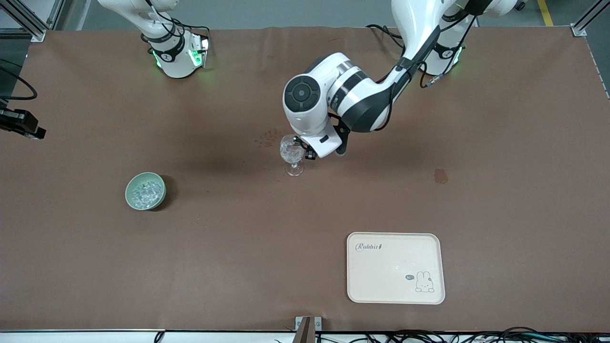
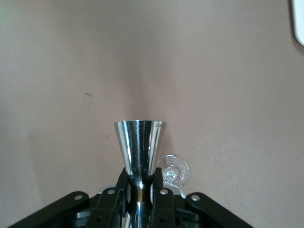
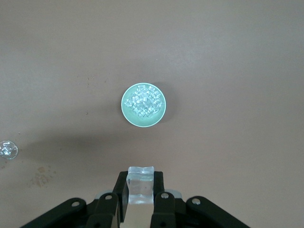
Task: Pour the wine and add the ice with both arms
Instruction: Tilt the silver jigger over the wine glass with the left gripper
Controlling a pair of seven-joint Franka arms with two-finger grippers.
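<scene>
A clear stemmed glass stands mid-table with glinting contents. My left gripper is right beside it, toward the left arm's end. In the left wrist view the left gripper is shut on the waist of a steel jigger, and the glass shows close beside it. Ice lies heaped in a pale green bowl toward the right arm's end. My right gripper is shut on a clear ice cube high above the table, with the bowl's ice below. It is in the front view.
A cream tray with a rabbit print lies nearer the front camera, toward the left arm's end. My right gripper juts in at the table edge by the right arm's end. A small dark stain marks the brown cloth.
</scene>
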